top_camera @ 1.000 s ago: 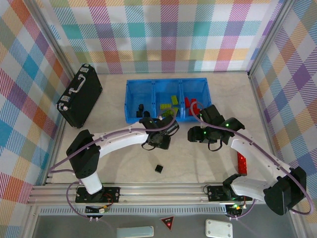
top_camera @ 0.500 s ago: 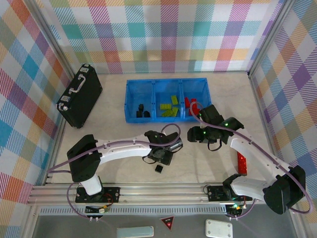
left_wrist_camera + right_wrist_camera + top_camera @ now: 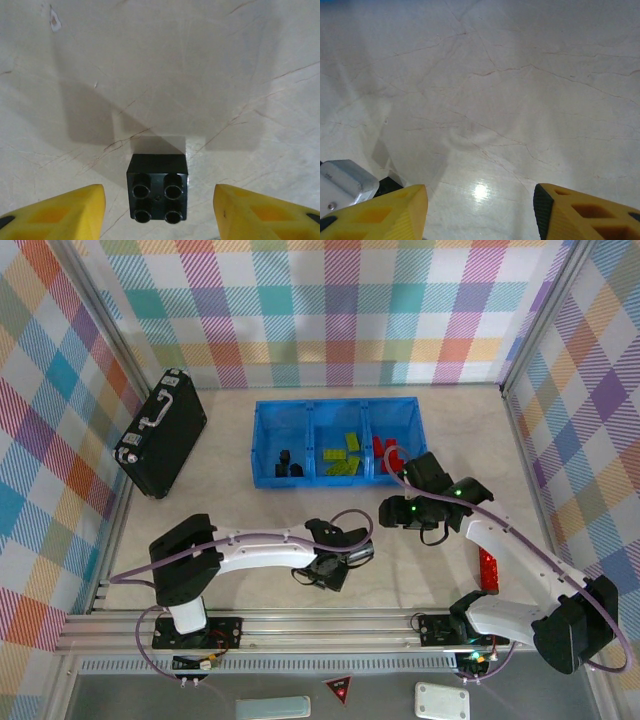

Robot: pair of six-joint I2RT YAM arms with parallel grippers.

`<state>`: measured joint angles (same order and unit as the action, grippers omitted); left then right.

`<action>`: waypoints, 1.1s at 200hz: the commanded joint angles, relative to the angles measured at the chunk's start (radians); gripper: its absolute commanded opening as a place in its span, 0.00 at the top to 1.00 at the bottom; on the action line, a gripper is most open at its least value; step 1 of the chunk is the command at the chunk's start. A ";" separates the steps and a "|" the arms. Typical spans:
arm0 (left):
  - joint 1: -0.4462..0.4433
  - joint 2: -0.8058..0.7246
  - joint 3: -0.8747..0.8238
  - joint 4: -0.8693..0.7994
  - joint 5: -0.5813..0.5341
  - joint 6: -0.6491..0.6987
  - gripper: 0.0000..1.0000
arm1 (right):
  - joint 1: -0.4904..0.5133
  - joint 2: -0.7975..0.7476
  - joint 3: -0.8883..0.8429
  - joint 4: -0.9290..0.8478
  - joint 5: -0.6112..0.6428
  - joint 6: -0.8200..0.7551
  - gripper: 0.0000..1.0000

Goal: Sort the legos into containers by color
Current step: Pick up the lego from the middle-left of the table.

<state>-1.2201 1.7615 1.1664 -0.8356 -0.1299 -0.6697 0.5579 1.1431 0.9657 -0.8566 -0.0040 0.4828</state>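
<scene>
Black lego cube (image 3: 158, 194) sits studs-up on the desk (image 3: 150, 75), centred between the spread fingers (image 3: 75, 210) of the left end effector (image 3: 325, 572) and touching neither.

Procedure for the grasp, as judged:
1. Descend straight down until the pads flank the cube's side walls. It already lies nearly square to the fingers, so little wrist turn should be needed.
2. Close evenly on the two opposite flat faces. An off-centre closure would likely push the light cube across the smooth desk.
3. Lift clear, then carry toward 11 o'clock to the left compartment of the blue tray (image 3: 335, 403), where other black cubes (image 3: 285, 462) lie.

The right end effector (image 3: 480, 192), at 2 o'clock of the left one, is spread and empty over bare desk.

One second ago the left end effector was at the tray's near wall, with the cube exposed at its 6 o'clock. It has since swung down over the cube. The right arm has not moved.
</scene>
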 commanded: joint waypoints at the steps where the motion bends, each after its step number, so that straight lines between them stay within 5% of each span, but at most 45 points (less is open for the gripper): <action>1: -0.009 0.028 -0.028 0.000 0.013 -0.023 0.43 | 0.008 -0.004 -0.016 -0.004 -0.008 -0.012 0.40; 119: -0.010 0.050 -0.071 0.061 0.032 -0.049 0.62 | 0.008 0.006 -0.021 0.003 -0.011 -0.009 0.40; 220: -0.010 0.004 -0.034 0.007 -0.020 -0.049 0.66 | 0.008 0.021 -0.019 0.008 -0.016 -0.010 0.40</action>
<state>-1.2221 1.7977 1.1152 -0.7845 -0.1005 -0.7044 0.5579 1.1515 0.9573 -0.8558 -0.0048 0.4828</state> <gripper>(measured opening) 0.340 0.602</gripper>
